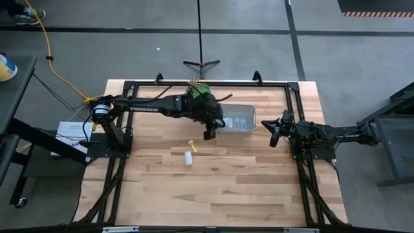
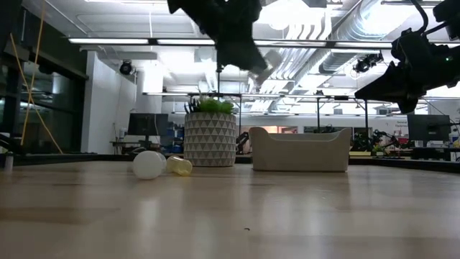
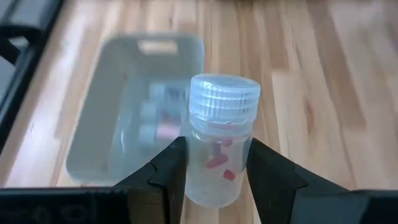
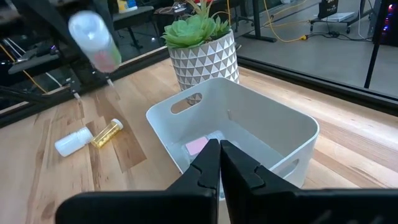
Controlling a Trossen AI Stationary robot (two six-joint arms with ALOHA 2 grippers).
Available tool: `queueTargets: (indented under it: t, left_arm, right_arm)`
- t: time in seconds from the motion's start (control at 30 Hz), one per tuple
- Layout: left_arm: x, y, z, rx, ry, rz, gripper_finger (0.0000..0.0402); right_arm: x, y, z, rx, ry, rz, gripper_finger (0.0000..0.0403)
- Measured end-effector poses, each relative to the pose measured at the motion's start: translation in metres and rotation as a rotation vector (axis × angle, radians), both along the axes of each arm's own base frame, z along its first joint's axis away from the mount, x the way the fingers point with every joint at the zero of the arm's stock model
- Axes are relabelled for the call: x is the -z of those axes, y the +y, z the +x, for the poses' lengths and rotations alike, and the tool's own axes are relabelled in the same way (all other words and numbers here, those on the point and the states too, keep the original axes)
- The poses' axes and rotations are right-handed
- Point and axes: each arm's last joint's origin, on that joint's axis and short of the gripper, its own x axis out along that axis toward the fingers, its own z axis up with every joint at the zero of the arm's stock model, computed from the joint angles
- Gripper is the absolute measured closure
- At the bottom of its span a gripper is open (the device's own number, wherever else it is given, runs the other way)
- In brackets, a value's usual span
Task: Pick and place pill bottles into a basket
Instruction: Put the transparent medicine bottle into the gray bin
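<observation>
Left wrist view – left gripper (image 3: 214, 177) grips upright pill bottle (image 3: 221, 140)

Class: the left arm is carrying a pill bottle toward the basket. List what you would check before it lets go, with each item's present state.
1. Held pill bottle sits firmly between the left gripper fingers: ok.
2. Bottle cap on: ok.
3. Bottle directly above the basket: not ok; the high view shows the gripper beside its left edge.
4. Room inside the basket: ok; a few bottles lie on its floor.
5. Right gripper clear of the drop path: cannot tell; it is shut and points at the basket.
6. Two bottles left on the table, white and yellowish: ok, untouched.
</observation>
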Motion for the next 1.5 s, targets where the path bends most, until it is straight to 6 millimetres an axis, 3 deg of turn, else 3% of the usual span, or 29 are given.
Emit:
queueTargets:
  t: [0.17, 0.4, 0.53, 0.87, 1.23, 1.5]
  left_arm:
    - [-0.001, 0.002, 0.011, -0.08, -0.102, -0.048, 0.0221]
    - [0.025, 0.006, 0.035, -0.217, -0.16, -0.166, 0.022]
    - [0.041, 0.015, 0.037, -0.395, -0.123, -0.31, 0.022]
    - [0.046, 0.034, 0.031, -0.792, -0.176, -0.528, 0.022]
    - [0.085, 0.035, 0.041, -0.877, -0.08, -0.604, 0.022]
    - [0.087, 0.035, 0.041, -0.897, -0.074, -0.602, 0.022]
  right_arm:
    - [0.0, 0.0, 0.0, 0.0, 0.0, 0.0, 0.0402]
    - [0.001, 0.0, 0.0, -0.003, 0.006, 0.002, 0.04]
    - [0.001, 0.001, 0.001, -0.031, 0.013, 0.01, 0.0399]
    - [0.001, 0.001, 0.001, -0.035, 0.013, 0.011, 0.0402]
    - [0.002, 0.001, 0.001, -0.035, 0.018, 0.009, 0.04]
    - [0.002, 0.001, 0.002, -0.033, 0.023, 0.017, 0.0401]
